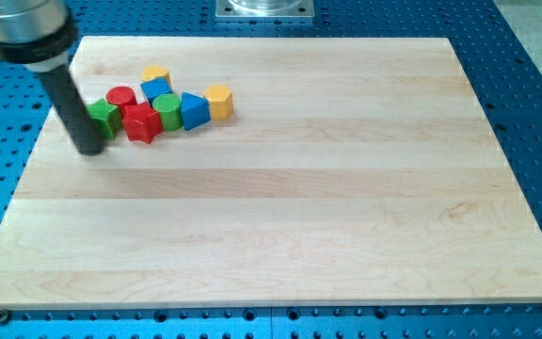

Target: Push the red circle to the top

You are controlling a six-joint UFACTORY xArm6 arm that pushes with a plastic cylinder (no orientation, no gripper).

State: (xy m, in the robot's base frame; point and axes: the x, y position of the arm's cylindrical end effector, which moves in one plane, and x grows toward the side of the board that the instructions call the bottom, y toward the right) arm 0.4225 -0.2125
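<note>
Up in the top-left part of the wooden tabletop [280,217] you've got all the blocks bunched into one little cluster. Your red circle [120,96] sits at the upper left of that bunch, with a green block [104,119] just below-left of it and a red star-ish block [142,123] just below-right. To the right of those you'll see a green cylinder [167,110], a blue triangle-looking block [194,110] and a yellow block [218,100]. Another blue block [155,90] and a second yellow one [156,74] sit along the upper edge of the pile.

Your tip [90,149] is down at the cluster's left side, right beside the green block; can't tell if it's actually touching. No fingers on this rig, just the rod, so nothing's being held. Around the tabletop you can see the blue perforated base [534,75].
</note>
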